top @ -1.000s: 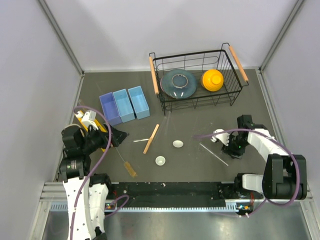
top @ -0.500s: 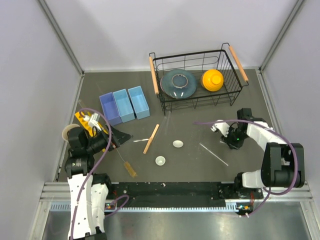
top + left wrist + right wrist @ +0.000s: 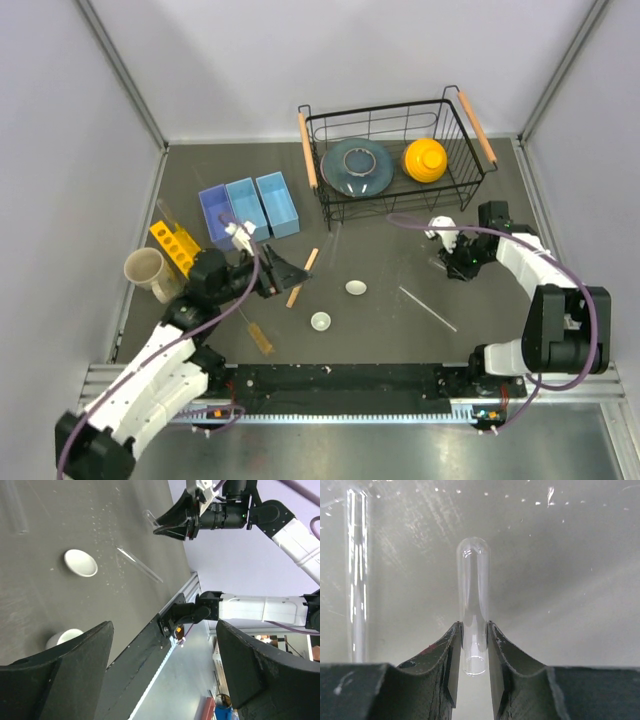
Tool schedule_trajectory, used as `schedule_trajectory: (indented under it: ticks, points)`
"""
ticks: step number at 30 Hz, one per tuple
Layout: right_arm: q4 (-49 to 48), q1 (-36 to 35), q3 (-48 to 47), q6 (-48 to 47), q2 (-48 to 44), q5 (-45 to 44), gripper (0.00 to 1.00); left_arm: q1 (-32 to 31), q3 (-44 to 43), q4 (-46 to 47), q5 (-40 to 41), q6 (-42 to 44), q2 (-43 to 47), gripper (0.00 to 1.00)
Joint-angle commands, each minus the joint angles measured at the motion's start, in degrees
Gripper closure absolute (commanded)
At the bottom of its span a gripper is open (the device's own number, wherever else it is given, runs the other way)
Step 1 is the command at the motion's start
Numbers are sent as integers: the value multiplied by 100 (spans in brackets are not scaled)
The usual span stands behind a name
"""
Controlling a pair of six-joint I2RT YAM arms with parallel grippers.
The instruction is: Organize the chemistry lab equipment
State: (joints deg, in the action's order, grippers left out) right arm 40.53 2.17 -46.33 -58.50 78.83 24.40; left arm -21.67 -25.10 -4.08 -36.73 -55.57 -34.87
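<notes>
Little looks sorted: the right gripper (image 3: 472,652) pinches a glass tube (image 3: 473,595) at 3 o'clock, the left gripper (image 3: 285,272) hangs spread wide beside the stick (image 3: 302,278) near centre, and the brush (image 3: 255,330), dishes (image 3: 356,288) and rod (image 3: 428,309) lie loose toward 6 o'clock, outside the bins (image 3: 262,205) at 10.

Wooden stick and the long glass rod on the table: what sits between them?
A small white round dish, seen in the top view; a second dish lies nearer the arms.
</notes>
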Motion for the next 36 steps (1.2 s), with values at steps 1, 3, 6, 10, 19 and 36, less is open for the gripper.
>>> schedule_trajectory:
  ticks: [1,3,6,10,19,36]
  points:
    - [209,29,-377,304,-271,722,75,-872,-161,1865,1298,-411,-1098,11]
    - [401,29,-499,409,-341,899,75,-1277,-362,2417,1484,-515,-1799,11]
    - [761,20,-666,532,-412,1408,75,-1664,-705,3016,1713,-717,-2757,11]
    - [1061,-147,-746,699,-710,2110,75,-1998,-1259,3877,1731,-964,-3850,12]
    - [1229,-797,-746,1147,-1247,3183,75,-2421,-2262,4178,1696,-1316,-5310,19]
    - [1194,-938,-931,1429,-1142,3791,75,-2842,-2780,3485,1651,-1132,-5592,34]
